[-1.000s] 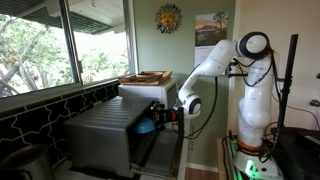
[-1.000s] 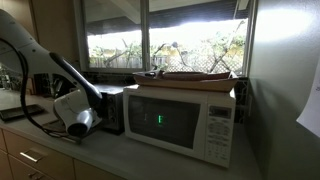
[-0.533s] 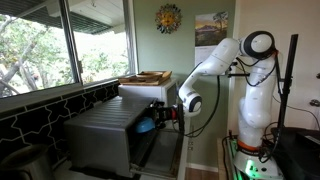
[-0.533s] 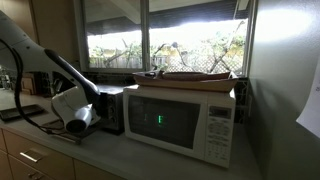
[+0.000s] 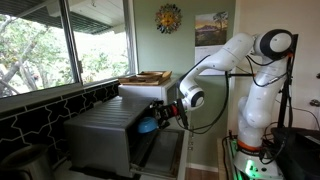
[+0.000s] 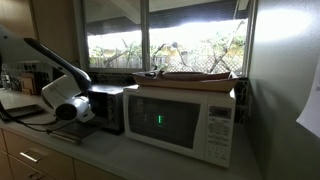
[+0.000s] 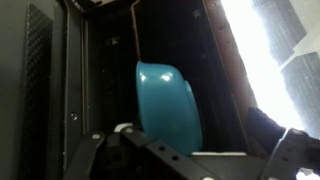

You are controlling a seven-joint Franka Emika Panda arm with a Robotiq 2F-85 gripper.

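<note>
In the wrist view a teal bowl [image 7: 166,104] stands on its side in the dark mouth of a toaster oven [image 7: 110,60]. My gripper [image 7: 190,166] is open just in front of it, with its fingers wide to either side at the bottom edge, and nothing is gripped. In an exterior view the gripper [image 5: 161,114] points into the steel toaster oven [image 5: 105,135], with the bowl [image 5: 147,125] just at its tip. In an exterior view the wrist [image 6: 64,109] hangs before the toaster oven [image 6: 108,108]; the bowl is hidden there.
A white microwave [image 6: 185,122] stands beside the toaster oven, with a flat wooden tray [image 6: 195,75] on top. Both also show in an exterior view, the microwave [image 5: 150,93] under the tray [image 5: 147,77]. Windows run behind the counter [image 6: 110,160]. The oven's open door [image 5: 160,150] hangs below the gripper.
The wrist has turned a little before the toaster oven, and the upper arm has swung away. The jaws have stayed open and the bowl has not moved.
</note>
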